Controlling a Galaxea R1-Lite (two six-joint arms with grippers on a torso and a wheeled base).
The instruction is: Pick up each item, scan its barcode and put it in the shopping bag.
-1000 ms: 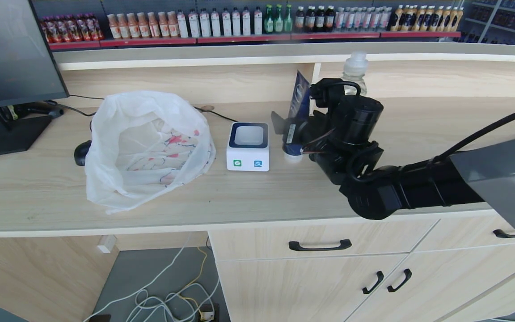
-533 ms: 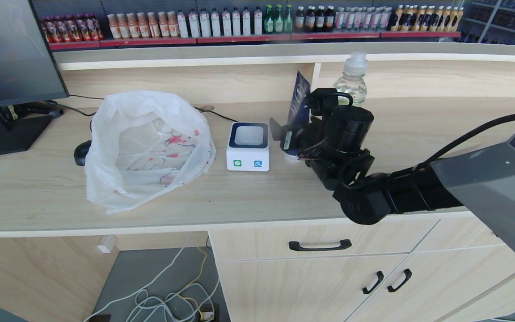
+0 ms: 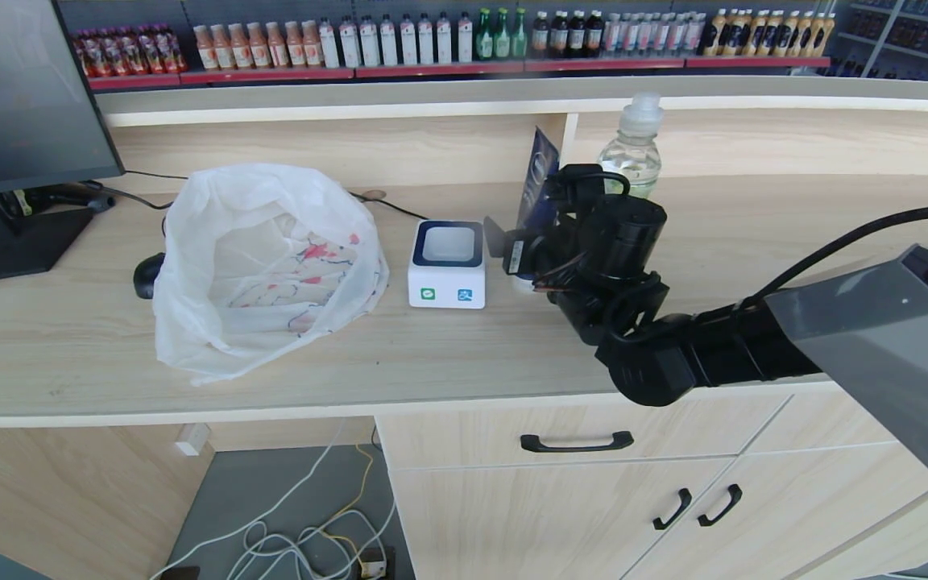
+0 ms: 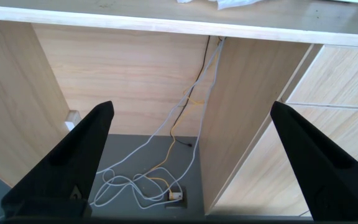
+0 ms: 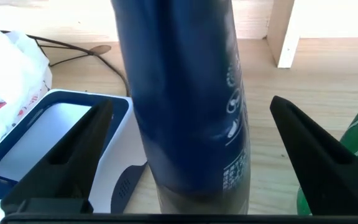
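Blue tube (image 3: 539,173) stands upright on its cap on the tabletop (image 3: 69,338), just right of centre in the head view, close beside the white scanner (image 3: 448,262). The right end effector (image 3: 520,246) is level with it, fingers spread wide. In the right wrist view the tube fills the gap between them and neither finger presses on it, so no grip is made yet.

By my reading the task is at an early stage for this item. It is not lifted or scanned, and bagging comes after that. A clear water bottle (image 3: 633,153) waits behind, toward the upper right, and seems untouched. The shopping bag (image 3: 182,306) sits open at centre left. Red and blue marks show through it, and I cannot tell whether they are its print or an item inside.

The left end effector (image 4: 191,106) hangs open in front of the tabletop edge, above floor cables (image 4: 148,180).
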